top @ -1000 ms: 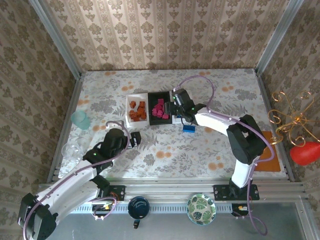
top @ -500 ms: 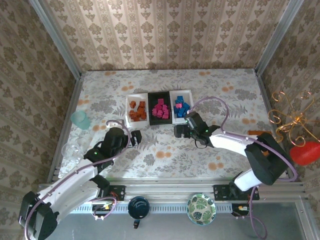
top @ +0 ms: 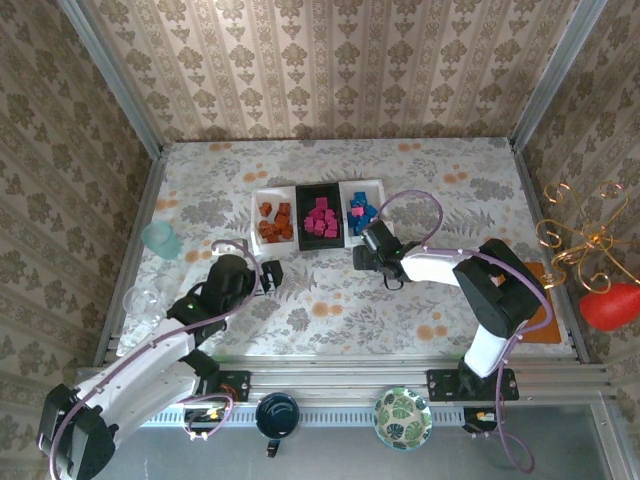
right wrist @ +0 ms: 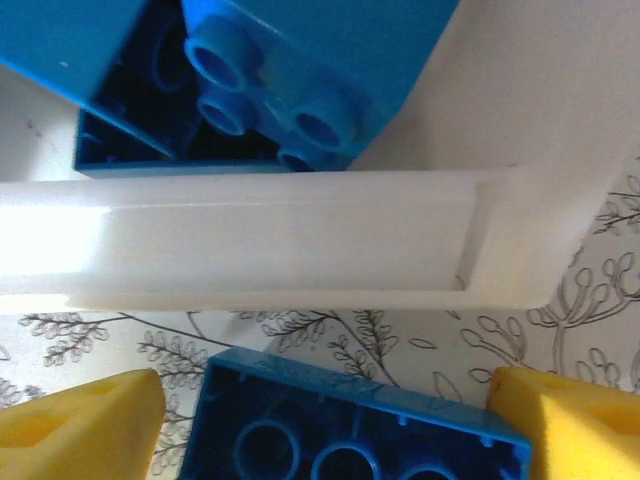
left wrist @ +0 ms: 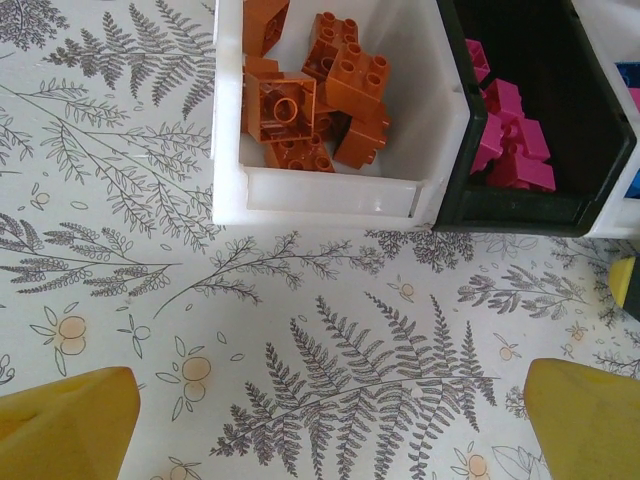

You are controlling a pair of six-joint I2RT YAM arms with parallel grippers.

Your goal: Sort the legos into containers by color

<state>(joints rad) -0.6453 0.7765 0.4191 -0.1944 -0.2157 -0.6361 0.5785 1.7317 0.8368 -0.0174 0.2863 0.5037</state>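
While the left gripper hangs wide open over the cloth near the tray of orange bricks, the right gripper straddles a blue brick just beside the end tray; cannot tell if gripped.

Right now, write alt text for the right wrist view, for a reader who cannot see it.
A blue lego, hollow underside facing the camera, sits between the yellow fingertips of the right pincer, just short of a white tray, with a strip of fern-printed tablecloth between them. More blue legos lie inside the tray.
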